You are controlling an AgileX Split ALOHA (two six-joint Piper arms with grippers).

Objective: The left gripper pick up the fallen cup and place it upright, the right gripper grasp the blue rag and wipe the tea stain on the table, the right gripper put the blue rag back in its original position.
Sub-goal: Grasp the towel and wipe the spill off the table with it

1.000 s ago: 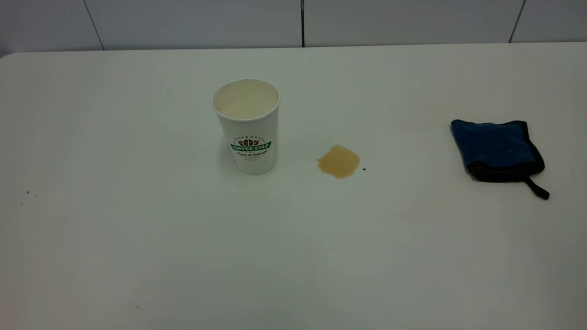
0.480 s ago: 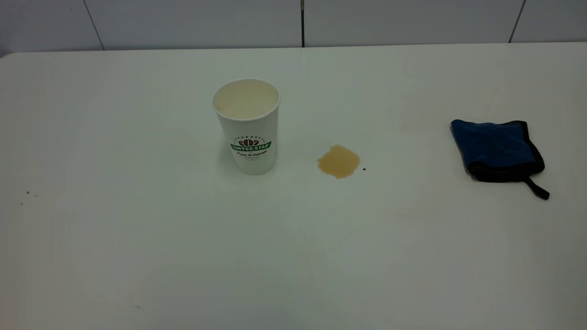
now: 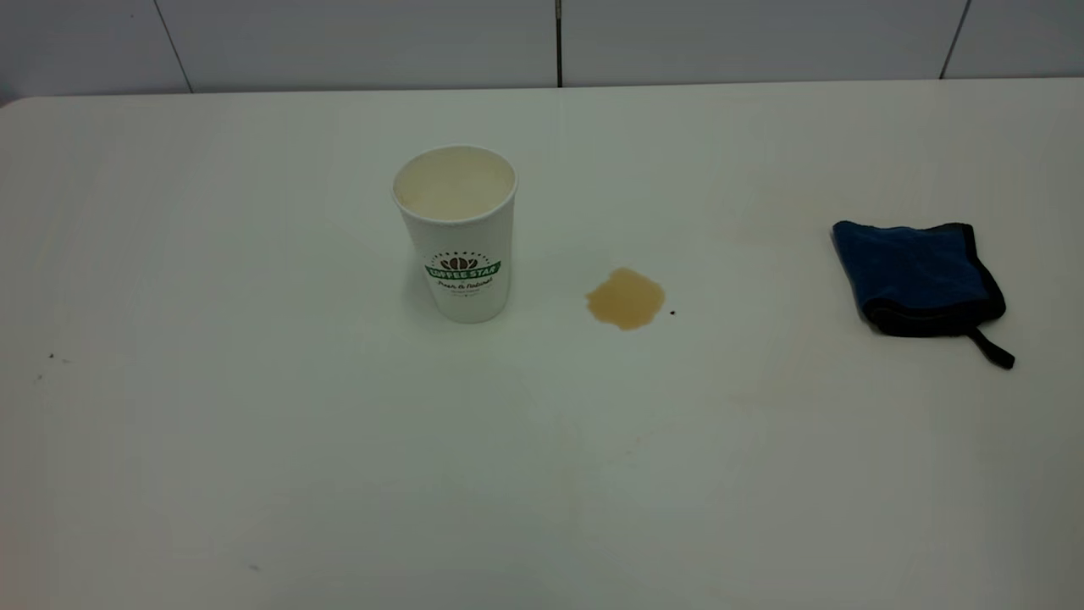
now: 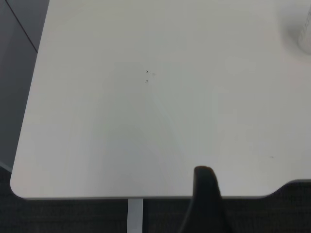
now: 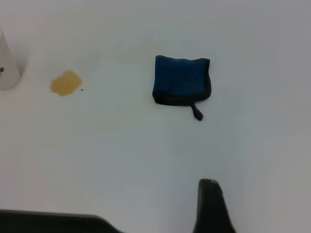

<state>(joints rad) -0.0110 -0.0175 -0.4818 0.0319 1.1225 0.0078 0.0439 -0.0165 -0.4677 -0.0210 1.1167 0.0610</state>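
Note:
The white paper cup [image 3: 457, 237] with the green logo stands upright on the white table [image 3: 254, 466], left of centre. To its right lies the light-brown tea stain [image 3: 626, 298], with a tiny dark speck beside it. Flat at the table's right lies the blue rag [image 3: 919, 278], its black loop strap pointing toward the front. Neither arm shows in the exterior view. My left gripper [image 4: 205, 194] hovers over the table's left front corner, far from the cup [image 4: 306, 29]. My right gripper [image 5: 210, 194] is held back above the table, well short of the rag [image 5: 181, 80] and the stain [image 5: 65, 83].
A grey tiled wall [image 3: 559, 42] runs behind the table's far edge. A few tiny dark specks [image 3: 51, 357] mark the left side of the tabletop. In the left wrist view the table's rounded front corner [image 4: 19, 187] and dark floor below it show.

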